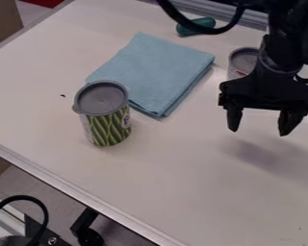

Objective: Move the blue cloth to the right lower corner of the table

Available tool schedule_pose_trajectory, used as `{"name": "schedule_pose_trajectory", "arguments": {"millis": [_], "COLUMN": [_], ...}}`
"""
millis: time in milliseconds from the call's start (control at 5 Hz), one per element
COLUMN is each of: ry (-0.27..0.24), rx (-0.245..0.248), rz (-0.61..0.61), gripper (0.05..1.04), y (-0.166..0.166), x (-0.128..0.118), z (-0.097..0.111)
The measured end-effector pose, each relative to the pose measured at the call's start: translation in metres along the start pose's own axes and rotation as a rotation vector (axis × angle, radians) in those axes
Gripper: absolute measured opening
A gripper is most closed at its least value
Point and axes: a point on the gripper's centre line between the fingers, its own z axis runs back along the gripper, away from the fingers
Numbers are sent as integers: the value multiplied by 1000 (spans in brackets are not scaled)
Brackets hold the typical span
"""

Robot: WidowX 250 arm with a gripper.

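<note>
In the camera view, the black arm (285,45) is coming in from the top edge, near the upper right corner, and is standing almost upright. Its wrist is pointing downward, and under it the wide crossbar of the gripper (259,130) is lying nearly level across the view. The two fingers are hanging down from this bar, with their tips directed to the table (163,180). The jaws are standing widely spread, one well apart from the other. The gripper is hovering above the table, and a soft shadow (263,154) is falling on the surface below it. A black cable (186,21) is curving in a loop beside the upper part of the arm.

The blue cloth (158,69) is lying folded and flat in the upper middle of the view, to the left of the gripper and well apart from its fingers. The green patterned can (107,117) with a grey lid is standing upright at the cloth's lower left side; I cannot tell if they are touching. A second can (242,60) is standing behind the arm, partly hidden by it. A teal object (198,26) is resting beyond the cloth, near the far edge.
</note>
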Motion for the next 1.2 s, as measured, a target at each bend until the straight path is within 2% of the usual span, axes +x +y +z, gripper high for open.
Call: {"name": "schedule_pose_trajectory", "arguments": {"millis": [200, 400, 600, 800, 1000, 1200], "ry": [24, 12, -37, -56, -116, -154], "rx": [30, 89, 129, 141, 156, 160], "rz": [-5, 11, 45, 145, 334, 482], "gripper": [998, 998, 998, 998, 953, 672], "y": [5, 27, 48, 70, 96, 114], "x": [-5, 10, 28, 48, 77, 94], "z": [-9, -10, 1, 7, 14, 13]}}
